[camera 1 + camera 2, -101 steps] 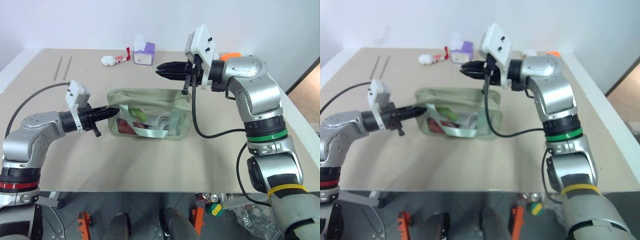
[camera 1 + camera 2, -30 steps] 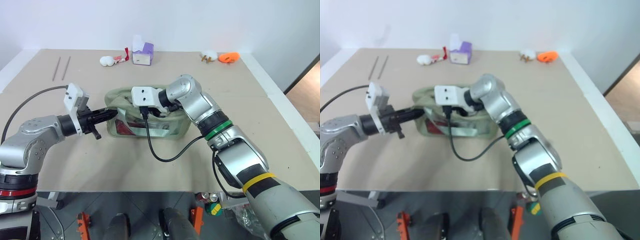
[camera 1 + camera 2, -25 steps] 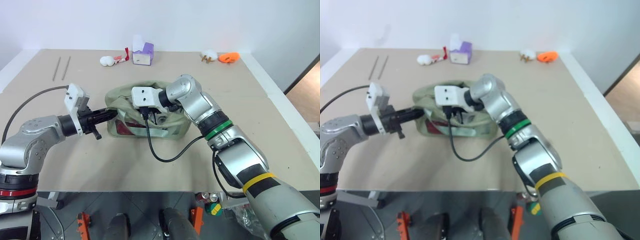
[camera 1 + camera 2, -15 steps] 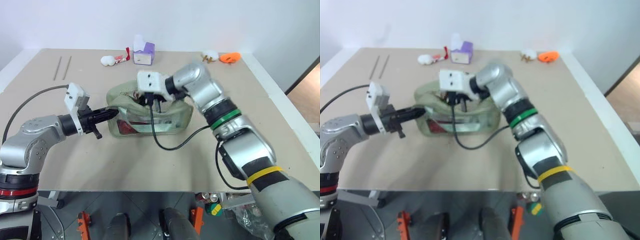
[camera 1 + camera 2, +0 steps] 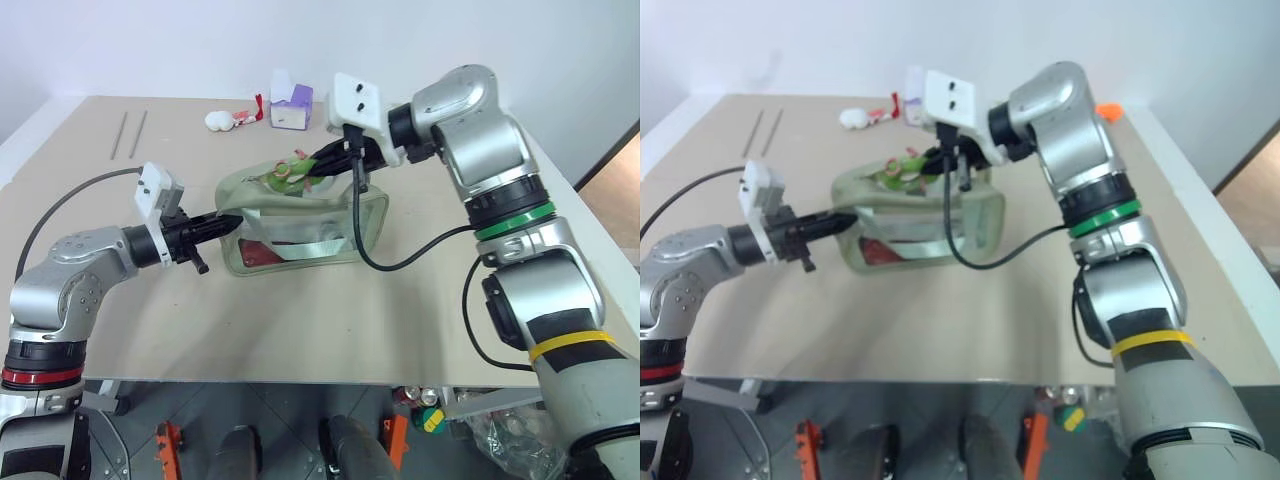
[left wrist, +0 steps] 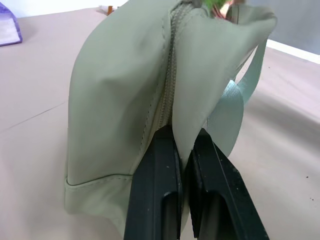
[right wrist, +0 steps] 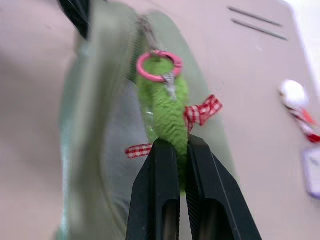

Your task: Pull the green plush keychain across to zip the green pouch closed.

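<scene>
beige table (image 5: 300, 310) — green plush keychain (image 7: 162, 107) pinched between right fingers (image 7: 160, 165).

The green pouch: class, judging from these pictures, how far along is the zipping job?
Done: the left tool is shut on the end of the green pouch, and the right tool is shut on the green plush keychain. In hand: the keychain is held up above the pouch top near its middle. Left: the rest of the pull; how far the zipper has closed cannot be told.
</scene>
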